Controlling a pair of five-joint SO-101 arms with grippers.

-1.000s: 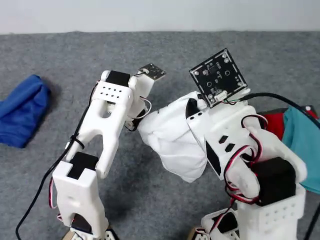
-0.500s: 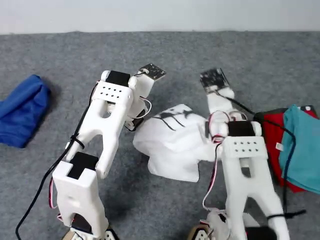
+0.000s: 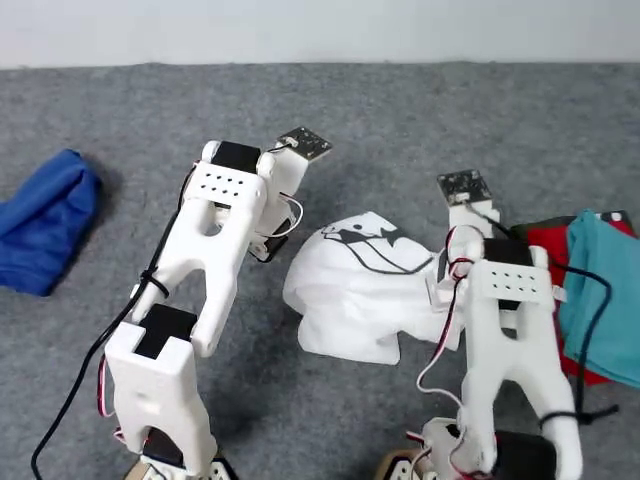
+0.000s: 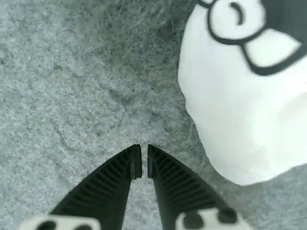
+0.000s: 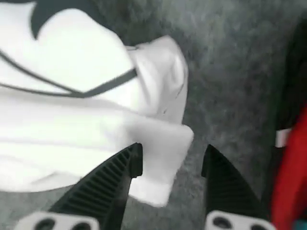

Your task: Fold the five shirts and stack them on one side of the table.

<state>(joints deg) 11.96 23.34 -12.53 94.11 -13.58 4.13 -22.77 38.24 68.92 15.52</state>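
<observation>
1. The left end effector (image 4: pixel 142 162) hovers low over the grey counter (image 3: pixel 500 130), its jaws almost together and holding nothing. The white shirt (image 3: pixel 360 290) is just beside it, apart from the tips. Well apart, at the left edge of the counter, lies a blue shirt (image 3: pixel 45 220), bunched up and not neatly folded.
2. The white shirt lies in the middle, between both arms, rumpled, with its dark print facing up. I judge that this shirt is the one in work, and its fold is only begun.
3. The right end effector (image 5: pixel 172 163) is opened partway, and one corner of the white shirt sits between its jaws.
4. A red shirt (image 3: pixel 545 260) and a teal shirt (image 3: pixel 600 300) wait at the right edge, the teal one overlapping the red.
5. The next move probably calls for closing on this corner and bringing it across the shirt, while the left side is kept flat.
</observation>
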